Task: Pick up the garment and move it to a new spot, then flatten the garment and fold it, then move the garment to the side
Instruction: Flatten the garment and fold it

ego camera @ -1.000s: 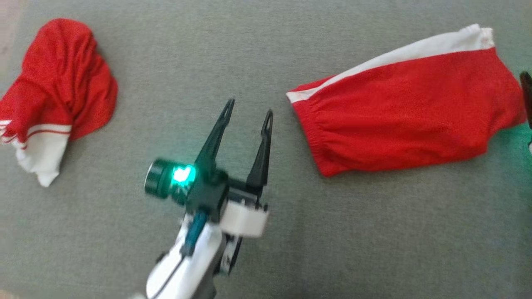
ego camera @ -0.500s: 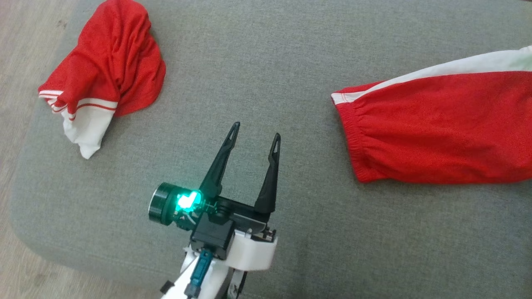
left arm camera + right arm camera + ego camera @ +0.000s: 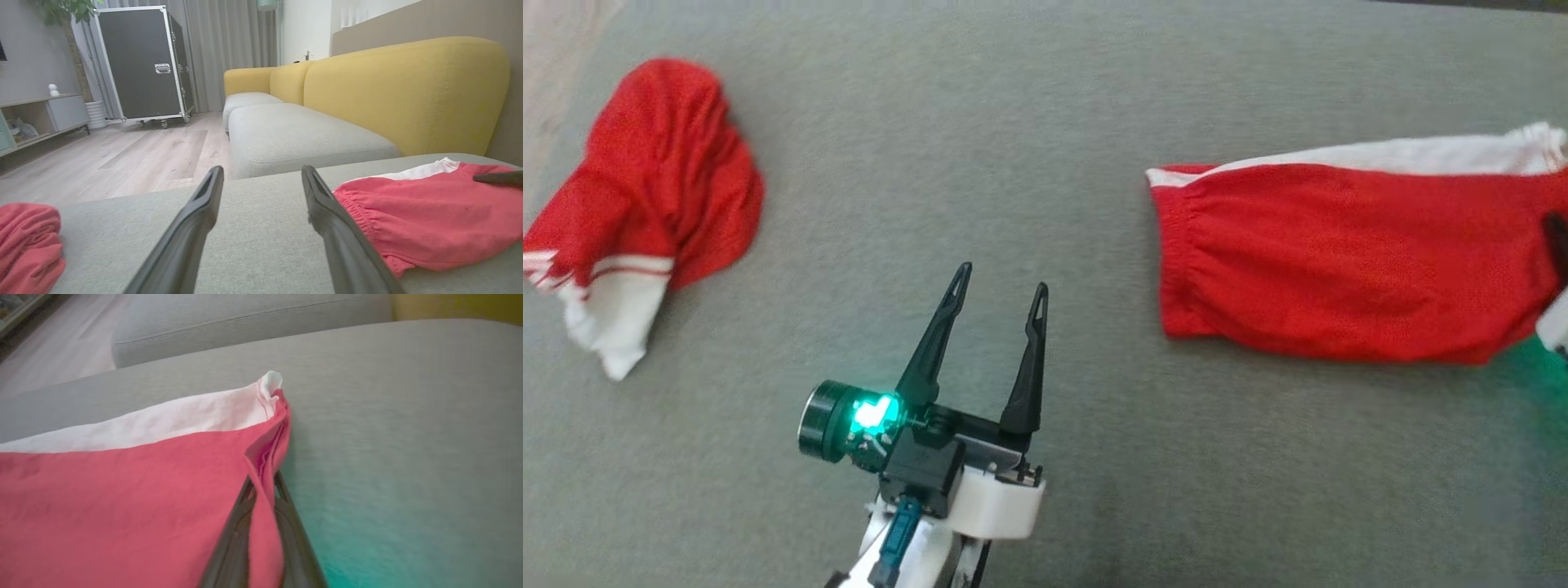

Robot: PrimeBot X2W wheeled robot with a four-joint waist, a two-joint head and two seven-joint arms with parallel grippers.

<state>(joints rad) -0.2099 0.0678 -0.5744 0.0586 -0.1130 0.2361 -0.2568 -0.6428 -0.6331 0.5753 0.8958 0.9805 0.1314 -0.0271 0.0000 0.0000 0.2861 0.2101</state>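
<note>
A flat red garment (image 3: 1347,261) with a white side stripe and an elastic waistband lies on the right of the grey cushion (image 3: 1013,122). It also shows in the left wrist view (image 3: 429,220) and the right wrist view (image 3: 122,490). My right gripper (image 3: 1558,237) is shut on the garment's right edge, and a fold of red cloth is pinched between its fingers (image 3: 239,522). My left gripper (image 3: 1003,278) stands open over bare cushion, left of the waistband, holding nothing (image 3: 262,171).
A second red and white garment (image 3: 654,188) lies crumpled at the cushion's left end. Wood floor (image 3: 122,155) lies beyond that edge. A yellow sofa backrest (image 3: 408,90) rises behind, and a black wheeled case (image 3: 139,61) stands across the room.
My right gripper has shut on the flat garment's right edge. The garment now lies more level across the view. The head camera shifted; my left gripper stays open.
</note>
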